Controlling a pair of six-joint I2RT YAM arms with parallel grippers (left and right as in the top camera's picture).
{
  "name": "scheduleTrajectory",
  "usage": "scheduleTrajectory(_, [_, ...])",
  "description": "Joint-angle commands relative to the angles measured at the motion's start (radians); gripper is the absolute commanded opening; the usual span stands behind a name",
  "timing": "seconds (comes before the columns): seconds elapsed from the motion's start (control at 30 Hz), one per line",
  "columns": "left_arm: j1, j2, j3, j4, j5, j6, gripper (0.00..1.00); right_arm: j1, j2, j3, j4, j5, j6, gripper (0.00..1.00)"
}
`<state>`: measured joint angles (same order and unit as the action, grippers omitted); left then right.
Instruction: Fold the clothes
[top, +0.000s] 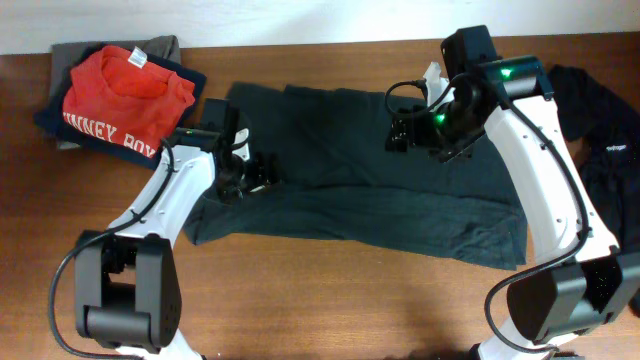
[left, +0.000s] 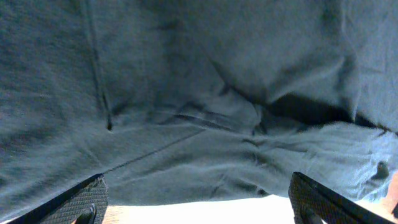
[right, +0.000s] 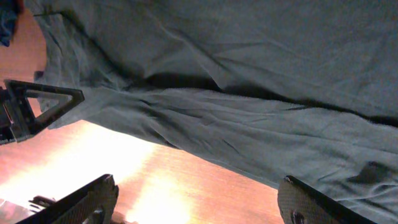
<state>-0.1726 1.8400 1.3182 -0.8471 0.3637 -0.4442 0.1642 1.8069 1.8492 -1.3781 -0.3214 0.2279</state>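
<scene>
Fold seemingly half made: left hand and right hand hover spread, empty, over the dark shirt; next probably calls for pinching an edge.

Mid-bench taken up by the spread charcoal T-shirt, left hand low and right hand high over it. Open passage along the bare bench at the near edge and in the gap between the hands. Hemmed in far left by a folded stack, far right by a black garment.

dark charcoal T-shirt, spread wrinkled mid-table, black garment at right edge
</scene>
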Motion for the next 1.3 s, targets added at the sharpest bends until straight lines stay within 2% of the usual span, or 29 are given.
scheduleTrajectory(0.0, [0.02, 0.015, 0.005, 0.023, 0.009, -0.016, 0.93, 0.001, 0.002, -0.005, -0.003, 0.02, -0.014, 0.87])
scheduleTrajectory(0.53, [0.04, 0.139, 0.005, 0.072, 0.015, -0.036, 0.93, 0.001, 0.002, -0.005, -0.014, 0.02, -0.014, 0.87])
scheduleTrajectory(1.13, [0.04, 0.141, 0.006, 0.156, 0.04, -0.03, 0.92, 0.001, 0.002, -0.007, -0.013, 0.068, -0.014, 0.88])
scheduleTrajectory(1.17, [0.04, 0.141, 0.006, 0.159, 0.04, -0.03, 0.89, 0.001, 0.002, -0.007, -0.014, 0.068, -0.014, 0.88])
scheduleTrajectory(1.23, [0.04, 0.141, 0.006, 0.163, 0.04, -0.03, 0.76, 0.001, 0.002, -0.007, -0.014, 0.068, -0.014, 0.88])
scheduleTrajectory(1.27, [0.04, 0.141, 0.006, 0.163, 0.04, -0.031, 0.73, 0.001, 0.002, -0.007, -0.014, 0.068, -0.014, 0.88])
